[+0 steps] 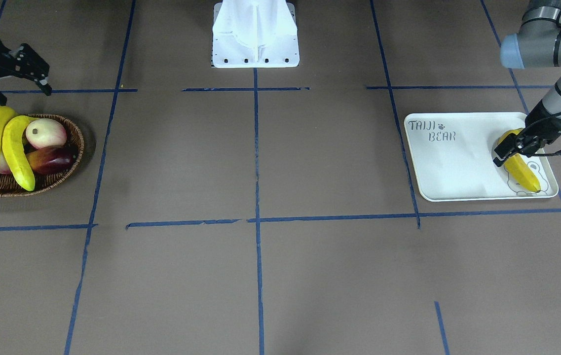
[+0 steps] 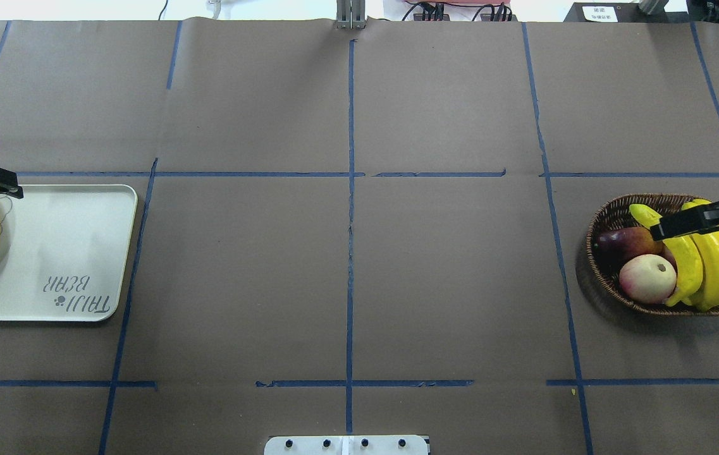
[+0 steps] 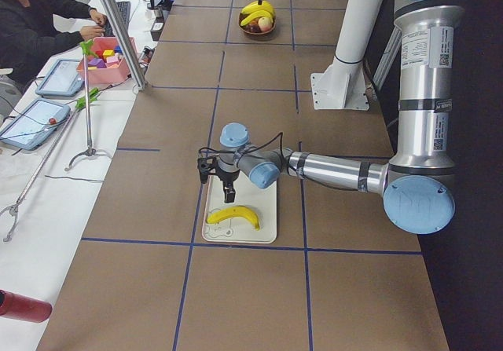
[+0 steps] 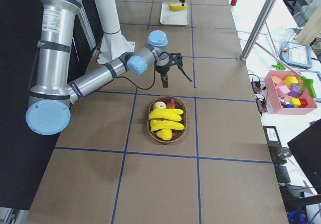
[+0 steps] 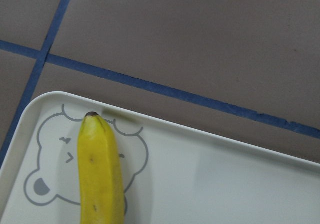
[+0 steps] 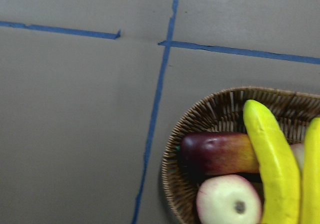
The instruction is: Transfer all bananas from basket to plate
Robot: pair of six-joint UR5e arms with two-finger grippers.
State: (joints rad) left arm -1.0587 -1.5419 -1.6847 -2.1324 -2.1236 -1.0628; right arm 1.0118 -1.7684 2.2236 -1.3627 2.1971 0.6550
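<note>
We've got the left claw (image 1: 534, 148) spread, empty, over the banana (image 1: 524, 172) on the plate (image 1: 448, 167); right claw (image 1: 22, 94) gapes empty by the basket (image 1: 79, 148), grab-ready.

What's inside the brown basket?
Three yellow bananas lie across the basket, beside a pale pink round fruit and a dark red fruit. Anything under the bananas is mostly covered, so I cannot tell what is there.
</note>
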